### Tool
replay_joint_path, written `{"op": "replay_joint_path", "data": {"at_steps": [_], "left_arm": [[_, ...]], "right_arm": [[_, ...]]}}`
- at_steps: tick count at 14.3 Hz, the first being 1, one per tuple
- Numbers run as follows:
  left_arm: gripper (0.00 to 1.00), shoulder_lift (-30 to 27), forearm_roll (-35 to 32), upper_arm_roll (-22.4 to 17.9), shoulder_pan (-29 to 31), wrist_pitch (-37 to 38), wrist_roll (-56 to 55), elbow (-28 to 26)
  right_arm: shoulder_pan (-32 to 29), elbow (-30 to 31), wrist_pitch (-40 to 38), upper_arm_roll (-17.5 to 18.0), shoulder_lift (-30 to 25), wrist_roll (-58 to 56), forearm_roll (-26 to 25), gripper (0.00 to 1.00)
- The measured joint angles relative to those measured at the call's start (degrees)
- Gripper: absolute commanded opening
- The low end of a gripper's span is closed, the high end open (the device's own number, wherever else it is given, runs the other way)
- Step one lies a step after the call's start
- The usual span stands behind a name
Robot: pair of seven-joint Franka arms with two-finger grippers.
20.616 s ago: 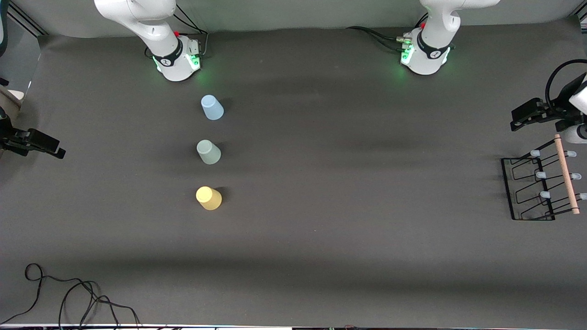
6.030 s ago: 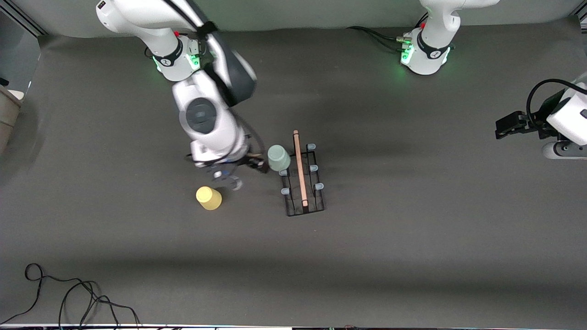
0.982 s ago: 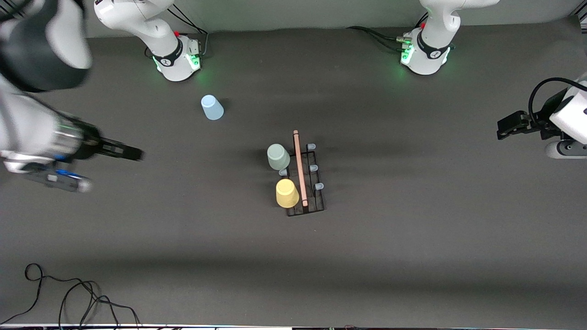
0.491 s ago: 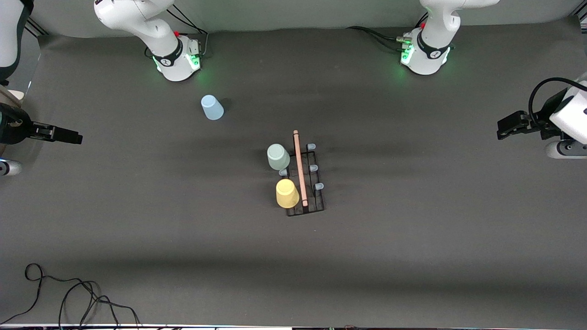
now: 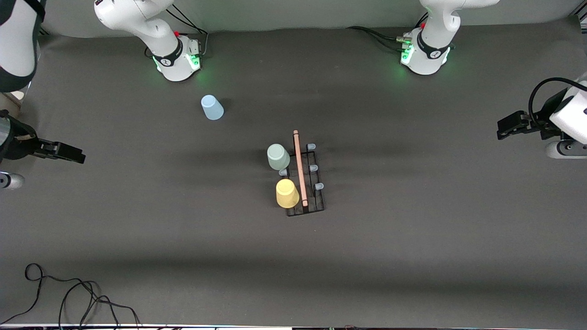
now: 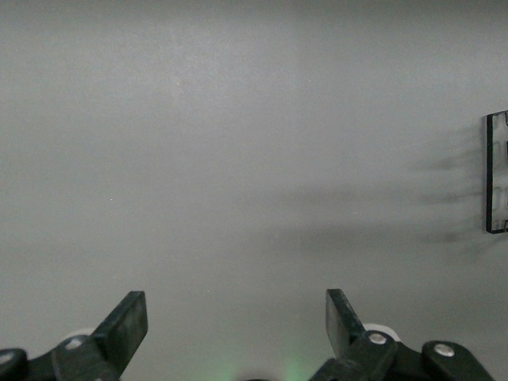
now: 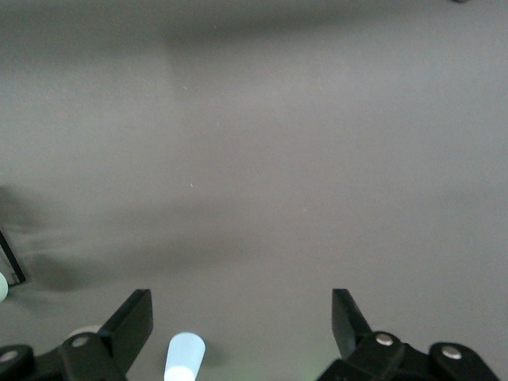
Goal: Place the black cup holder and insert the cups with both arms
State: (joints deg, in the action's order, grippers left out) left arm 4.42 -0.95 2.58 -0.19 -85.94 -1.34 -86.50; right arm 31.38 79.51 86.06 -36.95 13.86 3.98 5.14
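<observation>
The black cup holder (image 5: 317, 201) stands mid-table with its wooden rod (image 5: 299, 167) on top. The grey-green cup (image 5: 278, 156) sits upside down on a prong at its farther end. The yellow cup (image 5: 287, 193) sits on a prong at its nearer end. The light blue cup (image 5: 212, 107) stands upside down on the table near the right arm's base; it also shows in the right wrist view (image 7: 184, 359). My right gripper (image 5: 69, 153) is open and empty at the right arm's end of the table. My left gripper (image 5: 506, 128) is open and empty and waits at the left arm's end.
A black cable (image 5: 69, 293) lies at the near corner at the right arm's end. The arm bases (image 5: 176, 55) (image 5: 424, 52) stand along the back edge. A black frame edge (image 6: 496, 182) shows at the side of the left wrist view.
My right arm has swung away from the middle to the table's end, then the gripper has shifted slightly toward the front camera. The holder has moved to mid-table and the grey-green and yellow cups onto its prongs; the light blue cup has not moved.
</observation>
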Motion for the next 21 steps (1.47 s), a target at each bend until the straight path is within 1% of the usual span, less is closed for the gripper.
{"op": "replay_joint_path", "data": {"at_steps": [2, 5, 9, 11, 12, 14, 18, 21], "left_arm": [[1.00, 0.0, 0.0, 0.0, 0.0, 0.0, 0.0, 0.0], [1.00, 0.0, 0.0, 0.0, 0.0, 0.0, 0.0, 0.0], [1.00, 0.0, 0.0, 0.0, 0.0, 0.0, 0.0, 0.0], [1.00, 0.0, 0.0, 0.0, 0.0, 0.0, 0.0, 0.0], [1.00, 0.0, 0.0, 0.0, 0.0, 0.0, 0.0, 0.0], [1.00, 0.0, 0.0, 0.0, 0.0, 0.0, 0.0, 0.0], [1.00, 0.0, 0.0, 0.0, 0.0, 0.0, 0.0, 0.0], [1.00, -0.1, 0.0, 0.0, 0.0, 0.0, 0.0, 0.0]], "right_arm": [[0.7, 3.0, 3.5, 0.0, -1.7, 0.0, 0.0, 1.00], [0.7, 6.0, 4.8, -0.1, -4.4, -0.1, -0.2, 1.00], [0.7, 6.9, 5.0, 0.0, -5.3, -0.2, -0.3, 1.00], [-0.6, 7.0, 5.1, 0.9, -5.3, -0.2, -0.4, 1.00], [-2.0, 7.0, 5.1, 2.2, -5.3, -0.2, -0.4, 1.00], [-6.3, 7.0, 5.1, 6.3, -5.6, -0.2, -0.4, 1.00], [-16.8, 7.0, 5.1, 17.3, -6.6, -0.3, -1.7, 1.00], [-23.2, 7.2, 5.1, 24.0, -7.3, -0.3, -2.3, 1.00]]}}
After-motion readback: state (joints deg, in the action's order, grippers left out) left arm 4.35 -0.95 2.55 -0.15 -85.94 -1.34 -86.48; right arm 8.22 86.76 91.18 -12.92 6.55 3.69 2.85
